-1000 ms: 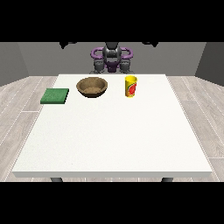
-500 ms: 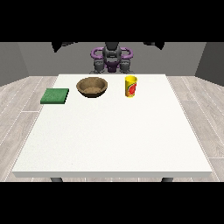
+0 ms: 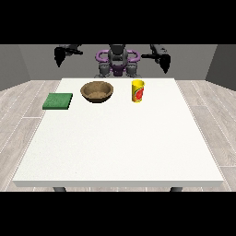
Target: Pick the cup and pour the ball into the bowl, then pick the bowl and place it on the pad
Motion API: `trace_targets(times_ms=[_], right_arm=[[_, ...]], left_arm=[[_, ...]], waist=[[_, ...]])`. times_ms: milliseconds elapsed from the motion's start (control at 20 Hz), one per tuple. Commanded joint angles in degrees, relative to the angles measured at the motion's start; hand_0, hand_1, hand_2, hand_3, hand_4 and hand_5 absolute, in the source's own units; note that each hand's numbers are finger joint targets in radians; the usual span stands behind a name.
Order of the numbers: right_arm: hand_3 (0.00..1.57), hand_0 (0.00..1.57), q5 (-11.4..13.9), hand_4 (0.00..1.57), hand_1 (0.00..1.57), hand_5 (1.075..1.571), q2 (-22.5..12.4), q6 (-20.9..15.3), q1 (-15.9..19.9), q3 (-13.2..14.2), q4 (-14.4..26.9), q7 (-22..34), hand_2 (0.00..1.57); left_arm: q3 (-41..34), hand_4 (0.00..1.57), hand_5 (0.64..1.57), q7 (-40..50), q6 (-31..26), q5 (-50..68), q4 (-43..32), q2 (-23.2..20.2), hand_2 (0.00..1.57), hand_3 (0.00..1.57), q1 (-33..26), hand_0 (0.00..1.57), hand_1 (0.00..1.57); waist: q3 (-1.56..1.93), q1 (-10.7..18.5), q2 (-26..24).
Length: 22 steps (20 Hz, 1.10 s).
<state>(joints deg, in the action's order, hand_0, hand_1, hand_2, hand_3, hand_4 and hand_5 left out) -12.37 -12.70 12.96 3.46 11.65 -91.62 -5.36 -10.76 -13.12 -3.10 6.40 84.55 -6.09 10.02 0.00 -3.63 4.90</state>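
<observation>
A yellow cup point(image 3: 138, 91) with a red mark stands upright at the table's far side, right of centre. No ball shows; the inside of the cup is hidden. A brown bowl point(image 3: 97, 91) sits just left of the cup, a small gap between them. A flat green pad point(image 3: 58, 101) lies further left near the table's edge. Both arms are spread wide behind the table. The hand at the view's left point(image 3: 60, 56) and the hand at the view's right point(image 3: 164, 62) hang open in the air, fingers pointing down, well away from every object.
The white table point(image 3: 120, 147) stretches from the objects toward the camera. The robot's torso point(image 3: 117, 62) stands behind the far edge, between bowl and cup. Grey floor surrounds the table.
Both hands hang lower at the robot's sides than before. The cup, bowl and pad have not moved.
</observation>
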Motion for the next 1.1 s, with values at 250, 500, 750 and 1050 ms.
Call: trace_targets(times_ms=[250,500,750,1050], right_arm=[[0.0,0.0,0.75,0.0,0.0,1.571,-0.6,1.41,3.41,0.94,3.15,-3.7,0.0],[0.0,0.0,-0.46,0.0,0.0,1.57,-1.45,4.06,3.43,1.9,5.39,-5.97,0.0],[0.0,0.0,-0.44,0.0,0.0,1.571,-1.17,4.16,4.28,1.97,5.93,-6.18,0.0],[0.0,0.0,0.9,0.0,0.0,1.571,-0.85,5.17,4.9,1.21,8.23,-8.94,0.0]], left_arm=[[1.44,0.0,1.517,-16.96,5.73,-4.69,-17.93,5.14,0.0,0.0,5.19,0.0,0.0],[2.44,0.0,1.519,-26.64,9.05,-5.28,-27.42,6.04,0.0,0.0,6.04,0.0,0.0],[-0.83,0.0,1.519,-33.11,9.53,-5.22,-38.56,4.89,0.0,0.0,11.75,0.0,0.0],[-2.99,0.0,1.521,-35.13,8.66,-3.96,-46.96,2.01,0.0,0.0,17.31,0.0,0.0]], waist=[[-0.02,-2.34,4.31],[-0.02,-3.45,6.18],[-0.03,-3.97,6.94],[-0.03,-4.23,8.01]])
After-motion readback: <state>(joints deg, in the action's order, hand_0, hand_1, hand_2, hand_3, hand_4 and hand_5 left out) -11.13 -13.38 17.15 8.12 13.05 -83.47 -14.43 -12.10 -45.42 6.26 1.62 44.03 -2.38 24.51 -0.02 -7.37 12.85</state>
